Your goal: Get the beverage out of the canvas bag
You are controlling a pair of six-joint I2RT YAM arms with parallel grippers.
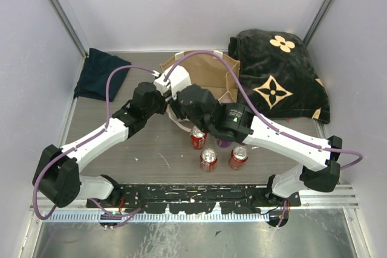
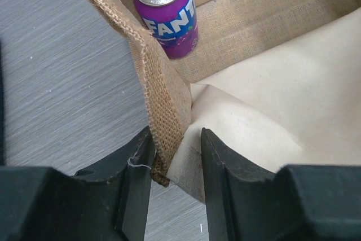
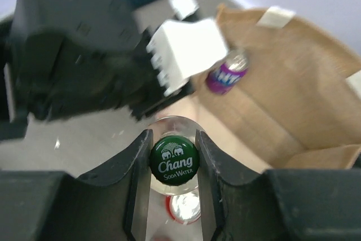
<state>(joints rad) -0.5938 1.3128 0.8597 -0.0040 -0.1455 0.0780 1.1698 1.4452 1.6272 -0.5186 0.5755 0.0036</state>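
Tan canvas bag point(image 1: 208, 70) stands at the upper middle of the overhead view on the grey bench point(image 1: 151, 161), with both arms reaching in from the lower corners to its near edge. The left hand point(image 2: 176, 136) is narrowed onto the bag's rim; in its wrist view the woven wall and the cream lining are pinched between the two dark fingers point(image 2: 138, 167). Beyond that rim, at the top of the frame, a purple can point(image 2: 167, 12) sits inside the bag against a corner, its silver lid facing the camera. The right hand point(image 3: 173, 139) grips a clear glass bottle point(image 3: 174, 162) with a green "Chang Soda Water" cap, fingers pressed to either side of its neck. This bottle sits at the lower middle of the right wrist view, but it cannot be told whether it is clear of the bag's rim. Three red cans point(image 1: 208, 159) stand on the bench just below the bag. A black blanket point(image 1: 278, 74) lies at the upper right, a navy cloth point(image 1: 100, 74) at the upper left.
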